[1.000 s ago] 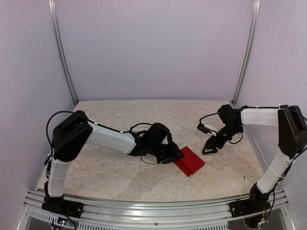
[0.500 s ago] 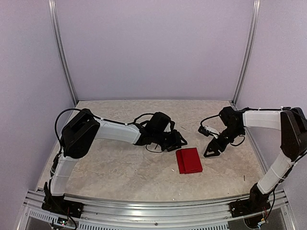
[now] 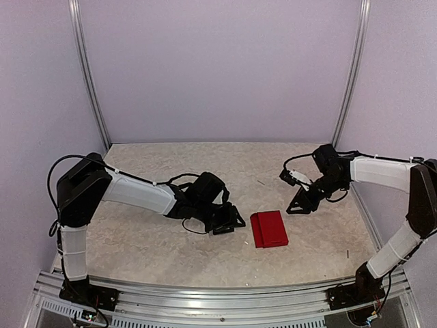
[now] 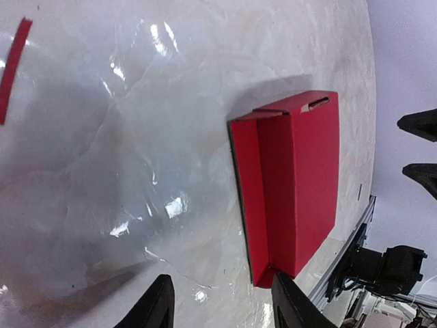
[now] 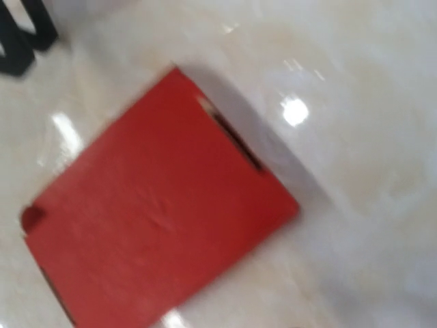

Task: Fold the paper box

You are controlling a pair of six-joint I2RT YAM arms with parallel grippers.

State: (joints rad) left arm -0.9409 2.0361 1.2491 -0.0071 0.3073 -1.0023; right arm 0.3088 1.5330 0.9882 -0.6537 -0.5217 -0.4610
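Red card, the paper box [image 3: 269, 228] lies flat and not fully closed on the worktop [image 3: 157, 171], toward the near edge and between my two tools. My left tool [image 3: 234, 222] sits just beside its left edge, jaws parted and empty. To finish well, I judge I should press the open flap home without skewing the box. My right tool [image 3: 300, 203] hovers beyond it; it is partly open. A second ago my left tool touched the box, which lay diagonal. Now the box lies squarer and the tool has backed off.
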